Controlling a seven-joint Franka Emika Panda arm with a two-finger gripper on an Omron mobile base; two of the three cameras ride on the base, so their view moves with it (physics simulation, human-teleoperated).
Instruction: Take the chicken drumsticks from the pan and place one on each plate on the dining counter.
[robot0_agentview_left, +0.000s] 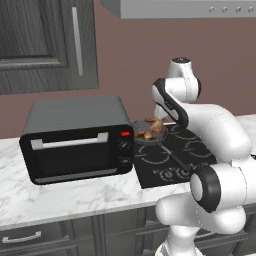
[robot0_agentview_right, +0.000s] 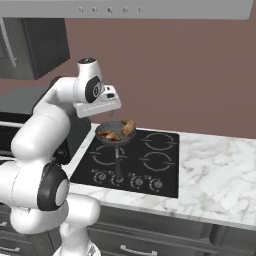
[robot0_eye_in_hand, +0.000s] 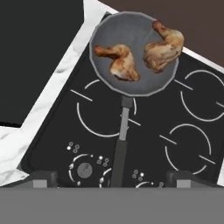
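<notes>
While above pan (robot0_eye_in_hand: 133, 52), fingers (robot0_eye_in_hand: 111, 177) wide apart, holding nothing.

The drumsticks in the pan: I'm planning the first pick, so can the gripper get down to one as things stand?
Probably yes. The gripper hangs open above the pan, both drumsticks lie uncovered, apart from each other, and nothing sits between.

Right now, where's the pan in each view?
Left base view: the pan is centre-right, beside the toaster oven.
Right base view: left of centre, under the arm's hand.
Hand view: top centre, handle running down.
Shared landmark: the black cooktop beneath it.
</notes>
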